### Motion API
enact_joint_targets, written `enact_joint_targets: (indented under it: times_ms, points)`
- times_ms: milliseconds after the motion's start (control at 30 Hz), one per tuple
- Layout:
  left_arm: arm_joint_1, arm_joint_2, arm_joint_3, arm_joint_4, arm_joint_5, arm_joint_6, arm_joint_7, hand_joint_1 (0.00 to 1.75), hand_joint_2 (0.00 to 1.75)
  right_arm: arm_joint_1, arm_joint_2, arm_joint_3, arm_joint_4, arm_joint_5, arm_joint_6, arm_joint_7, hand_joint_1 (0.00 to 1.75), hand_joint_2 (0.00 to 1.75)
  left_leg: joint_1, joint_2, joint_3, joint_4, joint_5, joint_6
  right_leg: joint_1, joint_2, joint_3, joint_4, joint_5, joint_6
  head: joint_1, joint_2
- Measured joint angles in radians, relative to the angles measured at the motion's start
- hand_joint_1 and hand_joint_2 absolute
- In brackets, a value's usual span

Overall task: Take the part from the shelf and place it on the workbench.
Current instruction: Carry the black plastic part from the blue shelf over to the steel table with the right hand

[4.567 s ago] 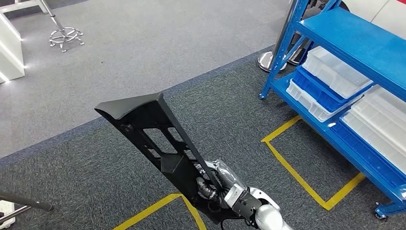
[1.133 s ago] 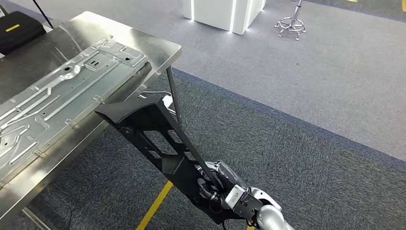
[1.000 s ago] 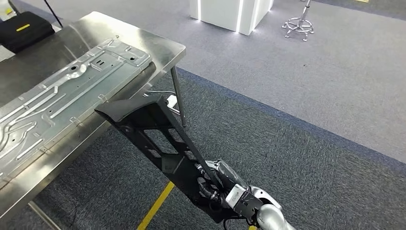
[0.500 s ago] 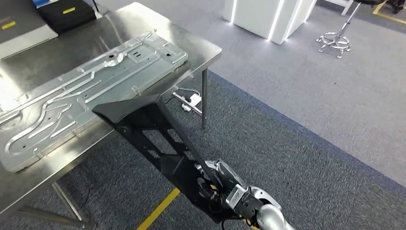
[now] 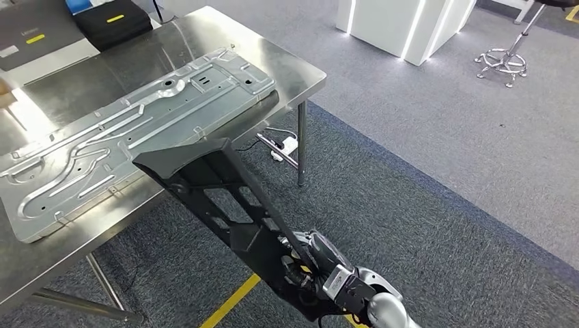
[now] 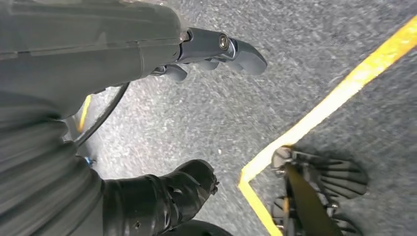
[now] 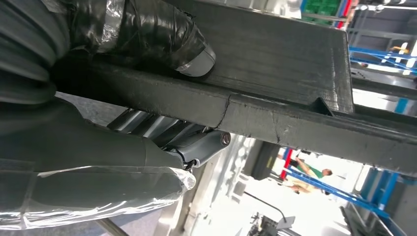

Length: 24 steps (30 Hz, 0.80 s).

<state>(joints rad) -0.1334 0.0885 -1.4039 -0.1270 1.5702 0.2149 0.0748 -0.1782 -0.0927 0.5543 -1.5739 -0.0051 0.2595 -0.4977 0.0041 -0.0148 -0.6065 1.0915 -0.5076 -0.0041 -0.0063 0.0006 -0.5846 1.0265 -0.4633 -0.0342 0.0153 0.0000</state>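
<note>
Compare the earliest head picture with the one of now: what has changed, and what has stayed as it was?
The robot has turned, so the whole view shifted: the blue shelf has left the picture and the steel workbench with its metal panel has come in. Nothing was let go. The right hand still grips the black part at the same angle.
</note>
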Motion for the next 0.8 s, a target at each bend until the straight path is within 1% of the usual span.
enact_joint_targets:
  times_ms: [67,100,133,167,200,233,267,300,333,400,433,467,500,533,600,633,667,700,767,800]
  points:
    - [0.000,0.000,0.000,0.000,0.000,0.000,0.000,0.00,1.75,-0.001,0.000,0.000,0.000,0.000,0.001,0.000,1.69,1.75,0.003,0.006,-0.066,0.124,-0.049,-0.006,0.001,-0.006,0.007,-0.001,-0.006,-0.006,0.000,0.000]
    - [0.001,0.000,0.000,0.000,0.000,0.000,0.000,0.00,1.75,-0.001,0.000,0.000,0.000,-0.001,0.002,0.000,1.69,1.75,0.005,0.007,-0.096,0.174,-0.060,-0.009,0.002,-0.007,0.009,-0.001,-0.009,-0.007,0.000,0.000]
    - [0.003,0.000,0.000,0.000,0.000,0.000,0.000,0.00,1.75,0.000,0.000,0.000,0.001,-0.002,0.002,0.000,1.69,1.75,0.007,0.007,-0.112,0.193,-0.053,-0.011,0.002,-0.008,0.013,-0.001,-0.013,-0.007,0.000,0.000]
    - [0.004,0.000,0.000,0.000,0.000,0.000,0.000,0.00,1.75,0.000,0.000,0.000,0.001,-0.003,0.003,0.000,1.69,1.75,0.008,0.008,-0.109,0.172,-0.026,-0.012,0.002,-0.008,0.017,-0.001,-0.016,-0.005,0.000,0.000]
    - [0.005,0.000,0.001,0.000,0.000,0.000,0.000,0.00,1.75,0.000,0.000,0.000,0.001,-0.004,0.004,-0.001,1.69,1.75,0.009,0.010,-0.086,0.116,0.014,-0.011,0.002,-0.008,0.024,-0.001,-0.021,-0.003,0.000,0.000]
    - [0.006,0.000,0.001,0.000,0.000,0.000,0.000,0.00,1.75,0.000,0.000,0.000,0.001,-0.005,0.004,-0.001,1.69,1.75,0.009,0.012,-0.055,0.047,0.049,-0.009,0.002,-0.008,0.030,-0.001,-0.025,0.000,0.000,0.000]
    - [0.005,0.000,0.001,0.000,0.000,0.000,-0.001,0.00,1.75,0.000,0.000,0.000,0.001,-0.006,0.004,-0.001,1.69,1.75,0.008,0.016,-0.027,-0.012,0.071,-0.006,0.002,-0.009,0.035,-0.002,-0.030,0.004,0.000,0.000]
    - [0.004,0.000,0.001,0.000,0.000,0.000,-0.001,0.00,1.75,-0.001,0.000,0.000,0.001,-0.007,0.004,-0.001,1.69,1.75,0.004,0.019,-0.008,-0.053,0.080,-0.001,0.003,-0.010,0.037,-0.002,-0.033,0.009,0.001,0.000]
    - [0.003,0.000,0.001,0.000,0.000,0.000,-0.002,0.00,1.75,-0.002,0.000,0.000,0.001,-0.008,0.004,-0.002,1.69,1.75,0.001,0.020,0.000,-0.071,0.076,0.005,0.004,-0.011,0.038,-0.004,-0.035,0.015,0.001,0.000]
    - [0.003,0.000,0.002,0.000,0.000,0.000,-0.003,0.00,1.75,-0.002,0.000,0.000,0.001,-0.010,0.004,-0.002,1.69,1.75,-0.003,0.018,0.004,-0.082,0.069,0.019,0.004,-0.012,0.040,0.000,-0.033,0.028,0.001,0.000]
    - [0.004,0.000,0.002,0.000,0.000,0.000,-0.003,0.00,1.75,-0.002,0.000,0.000,0.001,-0.011,0.005,-0.003,1.69,1.75,-0.001,0.016,0.010,-0.085,0.067,0.026,0.003,-0.012,0.041,0.007,-0.034,0.035,0.001,0.000]
    - [0.005,0.000,0.002,0.000,0.000,0.000,-0.003,0.00,1.75,-0.002,0.000,0.000,0.000,-0.011,0.005,-0.003,1.69,1.75,0.000,0.014,0.018,-0.088,0.064,0.033,0.002,-0.011,0.035,0.026,-0.039,0.039,0.001,0.000]
    - [0.005,0.000,0.002,0.000,0.000,0.000,-0.003,0.00,1.75,-0.003,0.000,0.000,0.000,-0.012,0.006,-0.004,1.69,1.75,0.001,0.013,0.028,-0.090,0.060,0.040,0.001,-0.009,0.019,0.060,-0.055,0.043,0.002,0.000]
    - [0.004,0.000,0.003,0.000,0.000,0.000,-0.003,0.00,1.75,-0.003,0.000,0.000,0.000,-0.012,0.006,-0.004,1.69,1.75,0.001,0.013,0.035,-0.091,0.057,0.046,0.000,-0.007,-0.011,0.112,-0.077,0.046,0.002,0.000]
    - [0.004,0.000,0.004,0.000,0.000,0.000,-0.004,0.00,1.75,-0.002,0.000,0.000,0.001,-0.013,0.008,-0.005,1.69,1.75,-0.001,0.011,0.045,-0.090,0.047,0.053,0.000,-0.004,-0.092,0.236,-0.123,0.050,0.002,0.000]
    - [0.004,0.000,0.004,0.000,0.000,0.000,-0.004,0.00,1.75,0.000,0.000,0.000,0.001,-0.013,0.009,-0.005,1.69,1.75,-0.003,0.009,0.050,-0.090,0.041,0.053,0.000,-0.004,-0.126,0.276,-0.131,0.051,0.002,0.000]
    - [0.005,0.000,0.005,0.000,0.000,-0.001,-0.004,0.00,1.75,0.001,-0.001,0.000,0.001,-0.013,0.011,-0.005,1.69,1.75,-0.004,0.008,0.058,-0.089,0.035,0.053,0.000,-0.004,-0.144,0.283,-0.121,0.050,0.002,0.000]
    - [0.005,0.000,0.005,0.000,0.000,-0.001,-0.004,0.00,1.75,0.002,-0.001,0.000,0.001,-0.013,0.012,-0.005,1.69,1.75,-0.005,0.006,0.067,-0.088,0.028,0.052,0.001,-0.004,-0.144,0.257,-0.094,0.047,0.002,0.000]
    - [0.006,-0.001,0.006,0.000,0.000,-0.002,-0.004,0.00,1.75,0.002,-0.001,0.000,0.001,-0.013,0.014,-0.005,1.69,1.75,-0.006,0.004,0.089,-0.088,0.011,0.048,0.006,-0.003,-0.103,0.127,-0.007,0.034,0.002,0.000]
    - [0.005,-0.002,0.006,0.000,0.000,-0.003,-0.004,0.00,1.75,0.002,-0.001,0.000,0.001,-0.013,0.015,-0.005,1.69,1.75,-0.006,0.002,0.097,-0.088,0.003,0.044,0.010,-0.002,-0.083,0.068,0.019,0.028,0.002,0.000]
